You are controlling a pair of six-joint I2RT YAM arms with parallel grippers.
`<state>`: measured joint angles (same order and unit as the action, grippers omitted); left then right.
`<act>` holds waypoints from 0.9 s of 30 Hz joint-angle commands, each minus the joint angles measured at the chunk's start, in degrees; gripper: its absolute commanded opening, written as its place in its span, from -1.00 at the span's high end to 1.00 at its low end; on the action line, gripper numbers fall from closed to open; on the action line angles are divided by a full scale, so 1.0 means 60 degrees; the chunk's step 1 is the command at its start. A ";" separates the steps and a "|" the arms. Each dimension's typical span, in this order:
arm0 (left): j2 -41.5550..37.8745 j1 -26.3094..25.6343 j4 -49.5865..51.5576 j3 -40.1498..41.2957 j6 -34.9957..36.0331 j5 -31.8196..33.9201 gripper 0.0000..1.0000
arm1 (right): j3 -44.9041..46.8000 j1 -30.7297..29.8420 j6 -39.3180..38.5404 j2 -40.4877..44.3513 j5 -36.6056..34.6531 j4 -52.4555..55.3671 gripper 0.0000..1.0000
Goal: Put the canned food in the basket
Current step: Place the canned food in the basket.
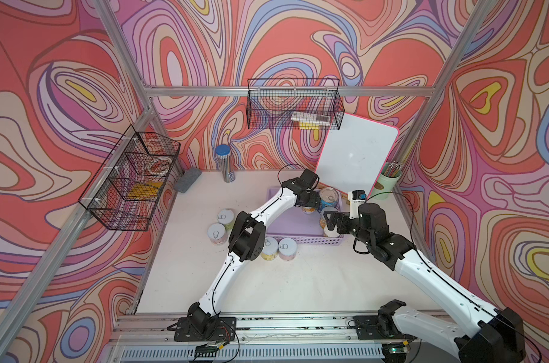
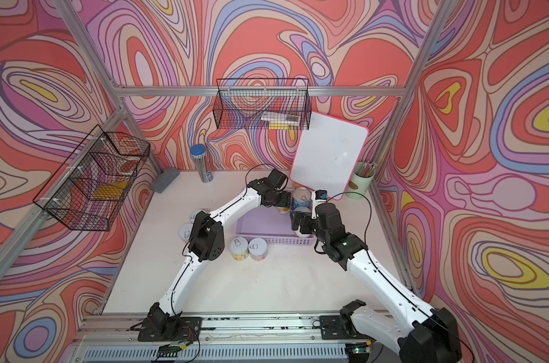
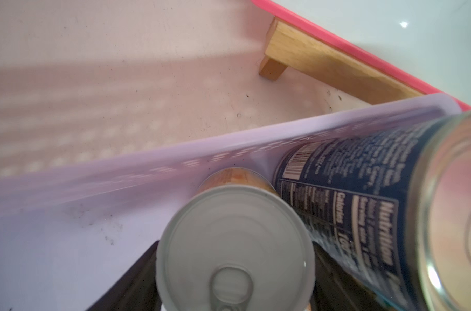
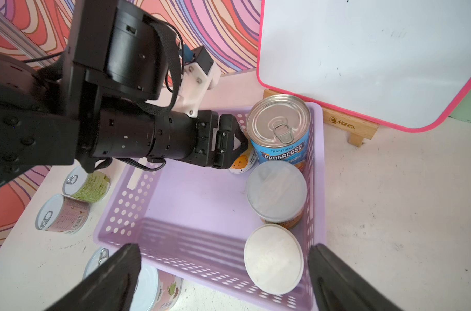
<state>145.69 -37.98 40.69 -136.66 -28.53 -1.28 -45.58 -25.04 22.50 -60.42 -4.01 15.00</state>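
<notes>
Fingers of my left gripper hide most of the small yellow tin that they clench. The right wrist view shows only a strip of label with an orange cartoon face, and in the left wrist view its grey pull-tab lid is blurred and cut by the frame edge. Whether its bottom touches the floor of the lavender basket I cannot tell. This tin is inside the basket, at the far wall near the whiteboard, just beside the blue Progresso can. It seems upright, long axis vertical, lid upward. My right gripper hangs over the near end with jaws wide apart, grasping nothing; only its fingertips enter its own view. In both top views my arms cover part of the basket. Four tins stand lid-up on the table outside it.
</notes>
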 commanded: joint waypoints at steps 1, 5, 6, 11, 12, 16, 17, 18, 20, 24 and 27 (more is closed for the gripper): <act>0.0209 -0.0072 -0.0600 -0.0422 -0.0186 -0.0301 -0.21 | 0.0166 0.0054 0.0130 0.0095 0.0026 0.0033 -0.96; 0.0259 -0.0072 -0.0603 -0.0481 -0.0225 -0.0412 -0.49 | 0.0214 0.0056 0.0180 0.0089 0.0038 0.0030 -0.96; 0.0255 -0.0072 -0.0592 -0.0485 -0.0224 -0.0417 -0.53 | 0.0218 0.0045 0.0200 0.0109 0.0033 0.0033 -0.97; 0.0215 -0.0072 -0.0563 -0.0489 -0.0194 -0.0461 -0.67 | 0.0211 0.0056 0.0234 0.0081 0.0032 0.0028 -0.96; 0.0200 -0.0072 -0.0567 -0.0487 -0.0192 -0.0488 -0.69 | 0.0214 0.0047 0.0234 0.0080 0.0041 0.0033 -0.96; 0.0168 -0.0072 -0.0580 -0.0485 -0.0195 -0.0555 -0.77 | 0.0207 0.0050 0.0239 0.0064 0.0062 0.0048 -0.96; 0.0167 -0.0072 -0.0579 -0.0486 -0.0195 -0.0551 -0.78 | 0.0209 0.0053 0.0243 0.0059 0.0047 0.0062 -0.97; 0.0167 -0.0072 -0.0585 -0.0497 -0.0184 -0.0566 -0.79 | 0.0214 0.0047 0.0245 0.0066 0.0053 0.0063 -0.96; 0.0152 -0.0072 -0.0565 -0.0496 -0.0181 -0.0564 -0.79 | 0.0211 0.0049 0.0245 0.0066 0.0040 0.0092 -0.96; 0.0061 -0.0072 -0.0408 -0.0485 -0.0152 -0.0566 -0.79 | 0.0218 0.0051 0.0244 0.0055 0.0028 0.0089 -0.97; -0.0158 -0.0072 -0.0259 -0.0331 -0.0086 -0.0541 -0.79 | 0.0145 0.0056 0.0205 -0.0018 0.0011 0.0201 -0.96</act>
<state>146.06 -37.71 40.18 -137.75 -28.99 -2.42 -44.86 -25.04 23.64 -60.45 -4.01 15.03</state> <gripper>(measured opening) 0.893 0.982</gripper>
